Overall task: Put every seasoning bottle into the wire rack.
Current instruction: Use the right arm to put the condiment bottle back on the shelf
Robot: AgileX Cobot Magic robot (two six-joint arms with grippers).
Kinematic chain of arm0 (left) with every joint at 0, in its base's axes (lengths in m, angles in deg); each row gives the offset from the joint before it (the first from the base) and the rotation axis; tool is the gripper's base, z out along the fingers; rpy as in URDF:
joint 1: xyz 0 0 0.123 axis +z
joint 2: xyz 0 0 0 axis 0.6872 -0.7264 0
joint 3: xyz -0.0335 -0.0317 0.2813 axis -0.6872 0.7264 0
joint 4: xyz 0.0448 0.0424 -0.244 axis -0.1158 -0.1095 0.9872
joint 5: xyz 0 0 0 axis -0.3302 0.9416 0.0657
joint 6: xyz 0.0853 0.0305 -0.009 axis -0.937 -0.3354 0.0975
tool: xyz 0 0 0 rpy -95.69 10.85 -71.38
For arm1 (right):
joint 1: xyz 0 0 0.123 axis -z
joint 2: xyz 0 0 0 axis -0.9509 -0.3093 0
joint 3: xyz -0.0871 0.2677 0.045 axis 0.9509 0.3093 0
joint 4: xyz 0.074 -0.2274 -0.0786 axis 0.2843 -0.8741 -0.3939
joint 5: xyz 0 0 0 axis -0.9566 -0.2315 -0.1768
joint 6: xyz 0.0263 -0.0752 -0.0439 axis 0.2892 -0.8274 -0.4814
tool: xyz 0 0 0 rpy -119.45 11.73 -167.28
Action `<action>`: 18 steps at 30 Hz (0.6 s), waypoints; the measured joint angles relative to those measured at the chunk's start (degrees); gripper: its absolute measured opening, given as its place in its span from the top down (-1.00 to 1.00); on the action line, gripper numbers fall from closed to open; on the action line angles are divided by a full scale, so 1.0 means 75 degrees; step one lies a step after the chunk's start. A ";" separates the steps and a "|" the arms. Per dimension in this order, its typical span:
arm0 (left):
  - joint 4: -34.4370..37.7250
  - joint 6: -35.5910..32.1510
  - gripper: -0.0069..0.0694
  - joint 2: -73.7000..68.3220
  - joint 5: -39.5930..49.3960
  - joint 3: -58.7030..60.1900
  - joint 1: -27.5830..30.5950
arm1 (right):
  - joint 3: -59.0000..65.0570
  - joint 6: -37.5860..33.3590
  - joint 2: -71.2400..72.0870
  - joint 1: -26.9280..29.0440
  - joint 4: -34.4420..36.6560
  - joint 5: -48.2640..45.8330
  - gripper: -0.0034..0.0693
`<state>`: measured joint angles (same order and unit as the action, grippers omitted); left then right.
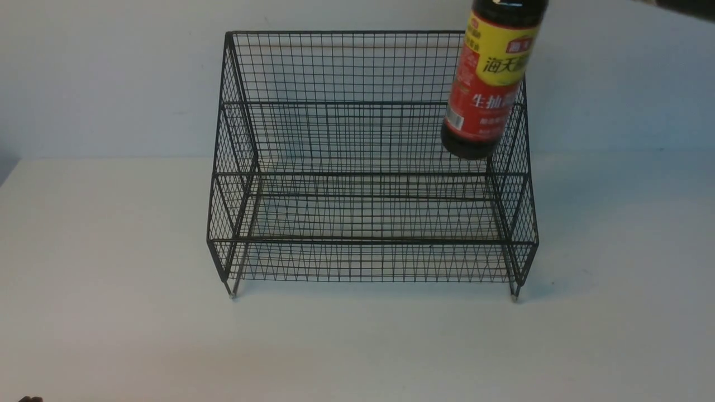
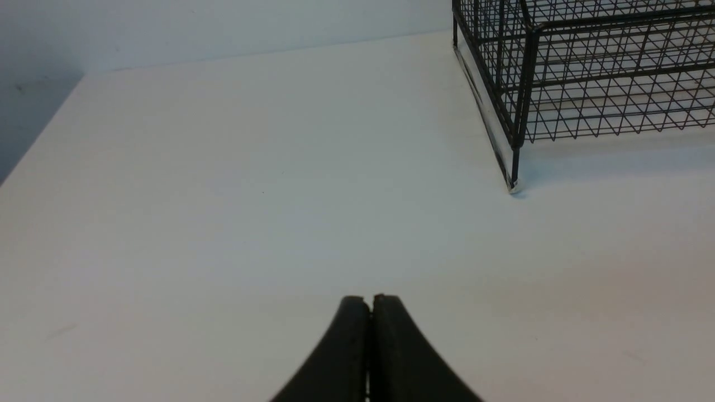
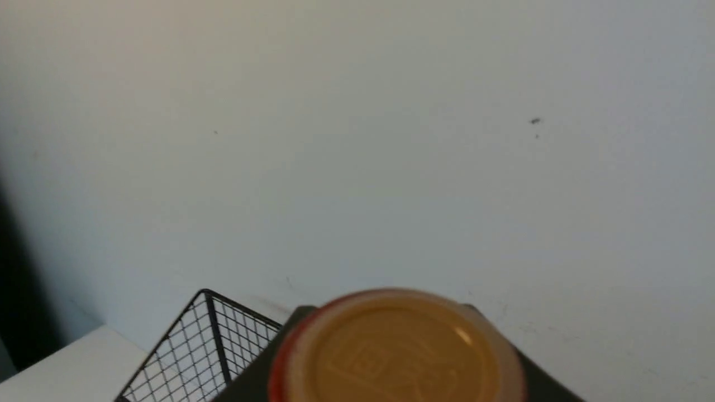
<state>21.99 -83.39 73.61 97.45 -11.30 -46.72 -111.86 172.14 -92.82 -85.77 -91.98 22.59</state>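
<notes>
The seasoning bottle (image 1: 491, 84), dark with a yellow-and-red label, hangs slightly tilted in the air over the right end of the wire rack (image 1: 335, 32). Its base is level with the upper tier, and its neck runs off the top of the front view. In the right wrist view its tan-topped cap (image 3: 396, 352) fills the space between the dark fingers (image 3: 254, 374) of my right gripper (image 3: 385, 308), which is shut on it. A corner of the rack (image 3: 206, 346) shows below. My left gripper (image 2: 370, 298) is shut and empty above the table, to the left of the rack's front foot (image 2: 513, 187).
The white table (image 1: 111, 279) spreads around the rack, with a pale wall behind it. Both tiers of the rack hold nothing. Part of my right arm (image 1: 687, 8) shows dark at the top right corner.
</notes>
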 joint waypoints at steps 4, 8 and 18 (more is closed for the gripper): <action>0.0000 0.0000 0.85 0.0000 0.0000 0.0000 0.0000 | -0.0087 -0.0005 -0.0361 0.0000 -0.0040 -0.0061 0.16; 0.0000 0.0000 0.85 0.0000 0.0000 0.0000 0.0000 | -0.0102 0.0239 -0.0571 -0.0005 -0.0628 -0.0003 0.16; 0.0000 0.0000 0.85 0.0000 0.0000 0.0000 0.0000 | -0.0101 0.2095 -0.0825 -0.0014 -0.2731 0.0817 0.16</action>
<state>21.99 -83.39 73.61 97.45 -11.30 -46.72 -112.62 187.85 -99.01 -85.88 -112.46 28.72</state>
